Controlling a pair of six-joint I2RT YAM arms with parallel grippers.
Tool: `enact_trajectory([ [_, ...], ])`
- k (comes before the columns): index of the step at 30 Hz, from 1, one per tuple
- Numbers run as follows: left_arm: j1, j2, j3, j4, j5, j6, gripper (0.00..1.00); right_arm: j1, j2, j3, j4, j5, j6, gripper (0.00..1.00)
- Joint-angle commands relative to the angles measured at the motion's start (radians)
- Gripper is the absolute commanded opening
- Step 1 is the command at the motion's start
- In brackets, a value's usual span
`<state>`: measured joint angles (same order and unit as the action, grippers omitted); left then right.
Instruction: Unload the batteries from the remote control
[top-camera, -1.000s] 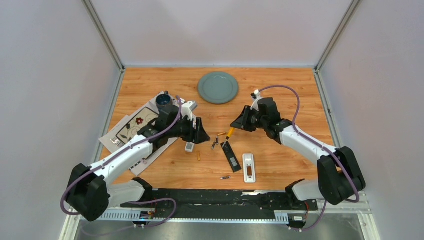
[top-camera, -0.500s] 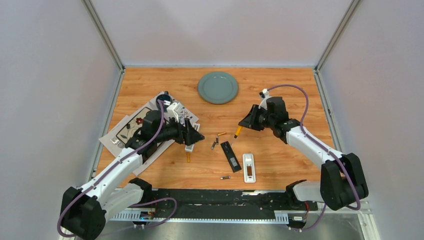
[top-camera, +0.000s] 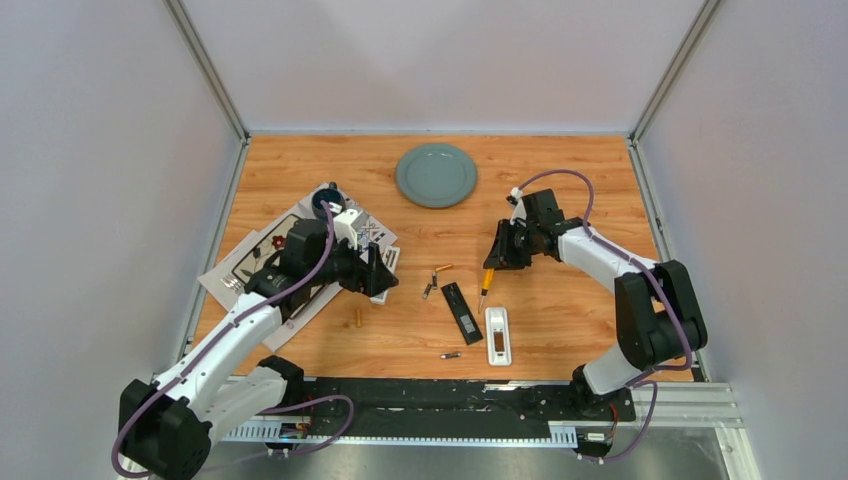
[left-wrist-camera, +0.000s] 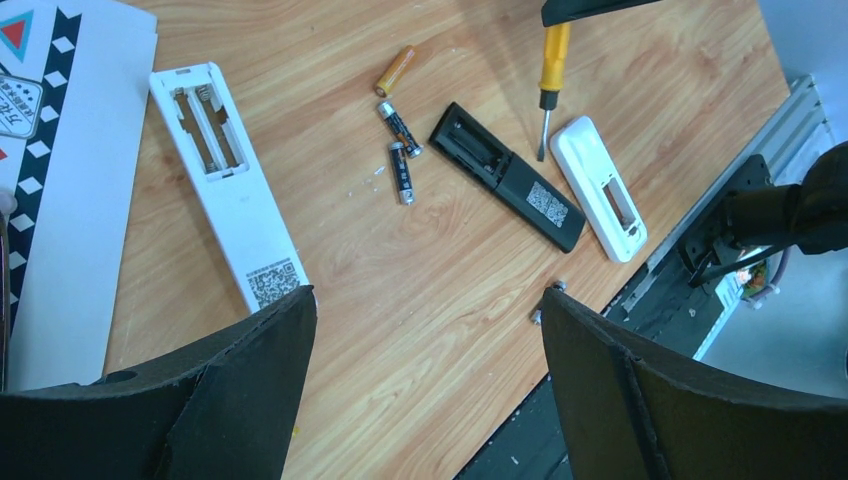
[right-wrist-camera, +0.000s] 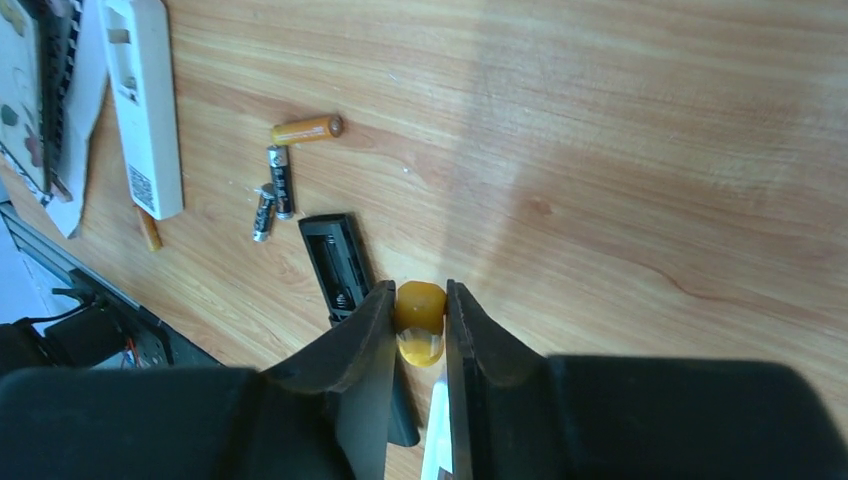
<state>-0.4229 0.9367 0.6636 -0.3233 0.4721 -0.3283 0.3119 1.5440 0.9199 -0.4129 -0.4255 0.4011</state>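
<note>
Clamped on the yellow screwdriver (left-wrist-camera: 549, 68), the right tool (right-wrist-camera: 419, 300) hangs just right of the black remote (left-wrist-camera: 510, 176), which runs far-left to near-right, while three loose batteries (left-wrist-camera: 401, 172) lie on the surface (top-camera: 580, 170) left of its far end, nearer the wide-spread, empty left tool (left-wrist-camera: 422, 312).

Your black remote control (left-wrist-camera: 505, 175) lies face down, its battery bay open and apparently empty. Just off that bay end, three cells lie flat. One dark battery (left-wrist-camera: 400, 129) and a second dark battery (left-wrist-camera: 401, 172) sit angled, almost touching. An orange battery (left-wrist-camera: 395, 71) lies just beyond them. Near the remote's other end lies a lone battery (top-camera: 451, 355).
</note>
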Motion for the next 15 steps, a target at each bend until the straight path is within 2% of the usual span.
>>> enact_trajectory([
  [1, 0.003, 0.001, 0.021, 0.001, -0.013, 0.02, 0.9, 0.0, 0.013, 0.046, -0.033, 0.002, -0.025, 0.33],
  [2, 0.004, 0.001, 0.016, 0.016, -0.015, 0.012, 0.9, 0.001, 0.01, 0.046, -0.035, 0.013, -0.025, 0.44],
  [4, 0.004, 0.002, 0.007, 0.036, -0.009, -0.006, 0.9, 0.0, 0.002, 0.05, -0.033, 0.024, -0.024, 0.56],
  [5, 0.004, 0.004, -0.002, 0.055, 0.0, -0.015, 0.9, 0.0, -0.008, 0.05, -0.033, 0.034, -0.024, 0.67],
  [7, 0.004, 0.005, -0.009, 0.073, 0.002, -0.035, 0.9, 0.0, -0.021, 0.05, -0.03, 0.044, -0.025, 0.79],
  [8, 0.004, 0.005, -0.013, 0.09, 0.005, -0.041, 0.9, 0.0, -0.033, 0.048, -0.03, 0.047, -0.027, 0.88],
  [11, 0.004, 0.005, -0.027, 0.127, 0.0, -0.074, 0.9, 0.0, -0.053, 0.046, -0.023, 0.054, -0.024, 1.0],
  [15, 0.004, 0.008, -0.03, 0.145, -0.004, -0.1, 0.9, 0.0, -0.076, 0.039, -0.014, 0.045, -0.024, 1.0],
])
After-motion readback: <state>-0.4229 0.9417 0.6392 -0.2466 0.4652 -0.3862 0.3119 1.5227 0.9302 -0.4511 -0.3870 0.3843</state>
